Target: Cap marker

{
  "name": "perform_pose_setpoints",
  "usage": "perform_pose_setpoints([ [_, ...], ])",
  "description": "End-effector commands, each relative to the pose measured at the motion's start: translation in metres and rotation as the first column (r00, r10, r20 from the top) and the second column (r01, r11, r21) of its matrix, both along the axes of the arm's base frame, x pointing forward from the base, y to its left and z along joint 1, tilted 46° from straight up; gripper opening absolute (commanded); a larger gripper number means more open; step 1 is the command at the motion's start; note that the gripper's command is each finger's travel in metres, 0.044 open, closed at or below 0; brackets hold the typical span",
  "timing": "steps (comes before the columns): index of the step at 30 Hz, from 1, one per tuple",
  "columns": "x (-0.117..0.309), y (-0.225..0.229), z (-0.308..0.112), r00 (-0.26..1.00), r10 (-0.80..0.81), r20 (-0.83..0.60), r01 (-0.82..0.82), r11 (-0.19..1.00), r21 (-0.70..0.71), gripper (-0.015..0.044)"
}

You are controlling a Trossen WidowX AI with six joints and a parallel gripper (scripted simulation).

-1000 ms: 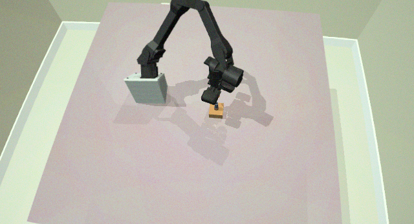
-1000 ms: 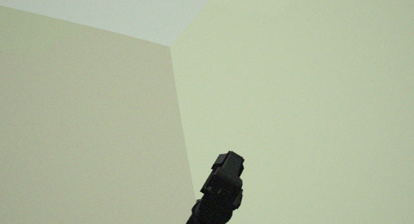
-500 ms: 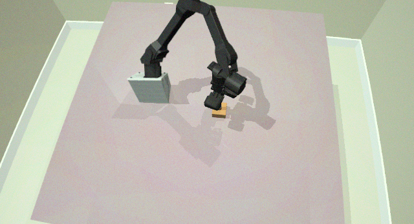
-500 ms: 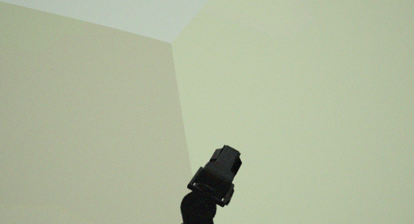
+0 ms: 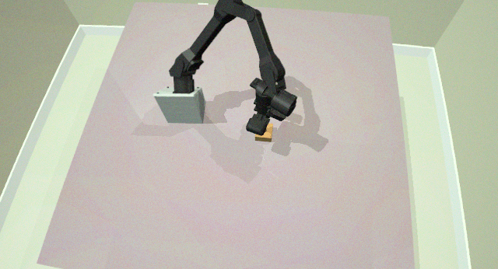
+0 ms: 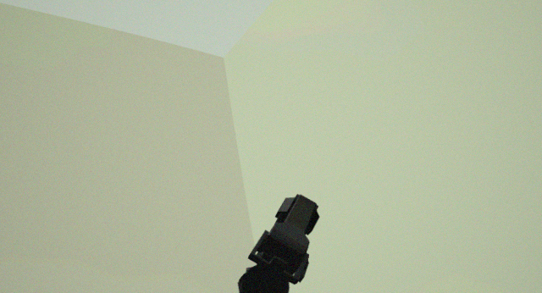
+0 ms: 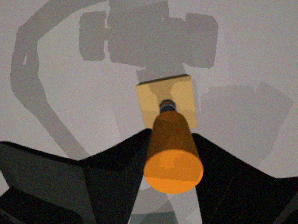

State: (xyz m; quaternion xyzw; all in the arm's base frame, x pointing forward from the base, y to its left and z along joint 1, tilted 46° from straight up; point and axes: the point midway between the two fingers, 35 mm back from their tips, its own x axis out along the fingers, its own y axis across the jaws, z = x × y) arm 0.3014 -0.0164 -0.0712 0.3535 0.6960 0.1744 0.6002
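My gripper [image 5: 258, 126] [image 7: 170, 137] is shut on the orange cap [image 7: 172, 145], with one black finger on each side of it. The cap's broad bright end faces the wrist camera and its narrower-looking far end points down toward the holder block. The wooden holder block [image 5: 264, 137] [image 7: 144, 100] stands on the table, close below the gripper. A short dark bit of the marker [image 7: 167, 105] shows just past the cap's far edge, in line with it. The cap hides the rest of the marker, so I cannot tell whether the cap is around its tip or just above it.
The pinkish table [image 5: 233, 222] bears the grey base block [image 5: 182, 107] of the arm, left of the holder block. The arm [image 5: 237, 6] arches over the back. The exterior view shows only a black part of the arm [image 6: 292, 229] before the walls.
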Motion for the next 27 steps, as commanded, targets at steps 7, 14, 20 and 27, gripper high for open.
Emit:
perform_pose_setpoints([
  [7, -0.001, 0.012, -0.012, 1.0, -0.005, -0.001, 0.005, 1.0, 0.006, 0.0],
  [14, -0.001, 0.02, -0.02, 1.0, -0.005, -0.001, 0.005, 1.0, 0.007, 0.0],
  [20, -0.002, 0.027, -0.026, 1.0, -0.004, -0.002, 0.004, 1.0, 0.008, 0.0],
  [27, -0.002, 0.028, -0.026, 1.0, -0.004, -0.002, 0.004, 1.0, 0.008, 0.0],
])
